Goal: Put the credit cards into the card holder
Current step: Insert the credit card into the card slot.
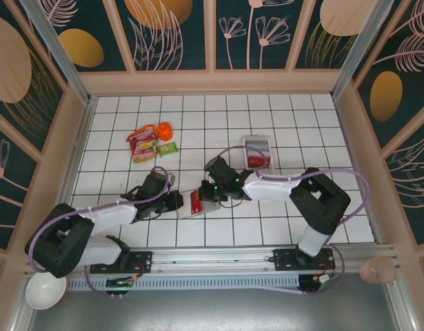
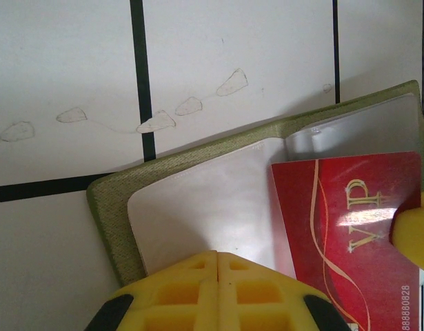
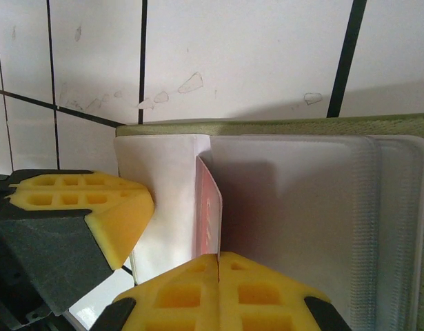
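Near the front-centre of the white tiled table [image 1: 280, 117], the small olive-green folding card holder [image 1: 186, 208] lay opened flat with its pale grey inside facing up. At its left side, the left gripper [image 1: 173, 201] had its yellow jaws pressed together with no gap and their tips over the holder's near edge. Whether they pinched that edge or only pressed on it could not be told. From the right, the right gripper [image 1: 210, 192] was closed tight on a thin red rectangular credit card [image 2: 336, 227] with gold "VIP" lettering, gripping it by one edge. The card was tilted over the right half of the holder, with its far edge close to the central fold. Whether it had entered the clear plastic pocket [image 2: 349, 131] could not be told. Well behind, a second red card [image 1: 256, 161] rested in a long white plastic tray [image 1: 258, 141]. Crinkly red-orange snack packets [image 1: 143, 141] sat farther back on the left, apart from both arms.
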You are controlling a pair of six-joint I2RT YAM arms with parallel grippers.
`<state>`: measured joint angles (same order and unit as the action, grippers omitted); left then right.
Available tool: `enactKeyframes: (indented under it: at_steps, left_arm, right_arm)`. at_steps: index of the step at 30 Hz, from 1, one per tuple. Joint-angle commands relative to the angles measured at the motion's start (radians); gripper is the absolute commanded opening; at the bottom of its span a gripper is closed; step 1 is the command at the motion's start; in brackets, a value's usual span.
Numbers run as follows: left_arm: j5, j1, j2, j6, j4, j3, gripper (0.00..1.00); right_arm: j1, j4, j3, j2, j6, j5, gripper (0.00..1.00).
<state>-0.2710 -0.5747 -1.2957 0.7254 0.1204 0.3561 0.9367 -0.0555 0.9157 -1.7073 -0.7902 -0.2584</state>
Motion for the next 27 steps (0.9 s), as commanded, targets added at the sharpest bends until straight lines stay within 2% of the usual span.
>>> enactKeyframes:
  at_steps: [1, 16, 19, 22, 24, 26, 27]
  left_arm:
    - [0.016, -0.002, 0.001, 0.002, 0.002, -0.011, 0.0]
    - [0.037, -0.002, 0.037, 0.006, -0.011, -0.016, 0.0]
    - [0.056, -0.002, 0.062, 0.013, -0.037, -0.009, 0.0]
    - [0.12, -0.002, 0.119, 0.051, -0.087, -0.002, 0.11]
    - [0.116, -0.001, 0.168, 0.087, -0.067, -0.025, 0.31]
    - [0.085, -0.001, 0.198, 0.112, -0.043, -0.047, 0.42]
    - [0.084, -0.002, 0.205, 0.119, -0.055, -0.048, 0.44]
  right_arm:
    - [0.009, -0.023, 0.031, -0.04, 0.021, -0.022, 0.0]
    - [0.021, -0.067, 0.08, -0.09, 0.051, -0.012, 0.0]
    - [0.03, -0.083, 0.087, -0.086, 0.051, 0.004, 0.1]
    - [0.037, -0.108, 0.098, -0.089, 0.054, 0.03, 0.11]
    - [0.038, -0.108, 0.092, -0.093, 0.054, 0.035, 0.11]
    - [0.038, -0.116, 0.094, -0.099, 0.054, 0.035, 0.1]
    - [0.039, -0.118, 0.096, -0.1, 0.055, 0.033, 0.1]
